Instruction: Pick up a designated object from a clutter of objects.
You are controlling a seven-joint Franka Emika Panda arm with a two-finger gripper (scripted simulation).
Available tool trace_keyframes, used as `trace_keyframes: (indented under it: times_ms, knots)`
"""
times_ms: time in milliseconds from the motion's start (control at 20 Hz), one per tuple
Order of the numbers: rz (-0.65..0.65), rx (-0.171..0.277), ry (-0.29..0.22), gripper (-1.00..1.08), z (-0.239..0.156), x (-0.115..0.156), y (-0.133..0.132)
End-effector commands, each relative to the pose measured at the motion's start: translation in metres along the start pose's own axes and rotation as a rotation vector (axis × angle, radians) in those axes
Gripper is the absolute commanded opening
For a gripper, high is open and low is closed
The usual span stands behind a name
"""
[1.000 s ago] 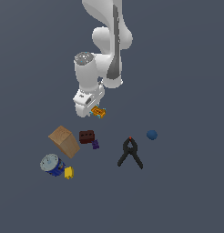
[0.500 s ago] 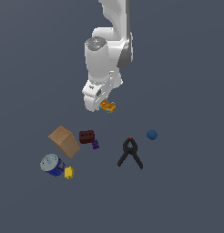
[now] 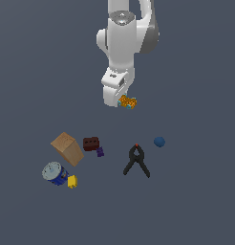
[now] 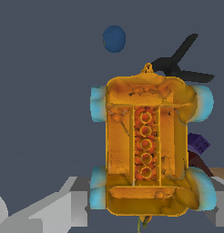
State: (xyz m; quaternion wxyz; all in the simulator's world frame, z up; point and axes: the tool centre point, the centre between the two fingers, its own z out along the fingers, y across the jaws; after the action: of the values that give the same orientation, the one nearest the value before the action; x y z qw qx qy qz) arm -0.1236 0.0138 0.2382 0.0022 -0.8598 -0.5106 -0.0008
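The designated object (image 3: 127, 102), a small flat orange-yellow toy piece with cyan wheel-like spots, hangs high above the floor in my gripper (image 3: 122, 102), which is shut on it. In the wrist view it (image 4: 148, 148) fills the middle, with one grey finger (image 4: 54, 211) showing on each side of it. The rest of the clutter lies below: a tan cardboard box (image 3: 67, 148), a dark red block (image 3: 90, 143), a purple bit (image 3: 100, 152), a blue can (image 3: 54, 172), a yellow cube (image 3: 72, 181), a black clamp (image 3: 136, 161) and a blue ball (image 3: 159, 141).
The wrist view looks down past the toy on the blue ball (image 4: 114, 38), the black clamp (image 4: 181, 64) and the purple bit (image 4: 198, 144). The white arm (image 3: 125, 38) rises toward the top of the exterior view.
The gripper has carried the orange-yellow piece toward the exterior view's right and somewhat higher. The arm has swung the same way. The items on the floor have not moved.
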Motion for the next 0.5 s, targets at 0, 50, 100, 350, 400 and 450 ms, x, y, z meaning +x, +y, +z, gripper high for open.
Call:
trace_keyframes:
  times_ms: [0, 50, 100, 350, 400, 450]
  knots:
    - [0.0, -0.001, 0.0, -1.0, -0.02, 0.017, -0.007]
    - [0.0, -0.001, 0.0, -1.0, -0.028, 0.024, -0.01]
    - [0.001, -0.001, -0.001, -1.0, -0.035, 0.03, -0.013]
    - [0.003, -0.002, -0.003, -1.0, -0.072, 0.062, -0.025]
    - [0.003, -0.002, -0.003, -1.0, -0.079, 0.068, -0.027]
    - [0.003, -0.002, -0.004, -1.0, -0.085, 0.073, -0.028]
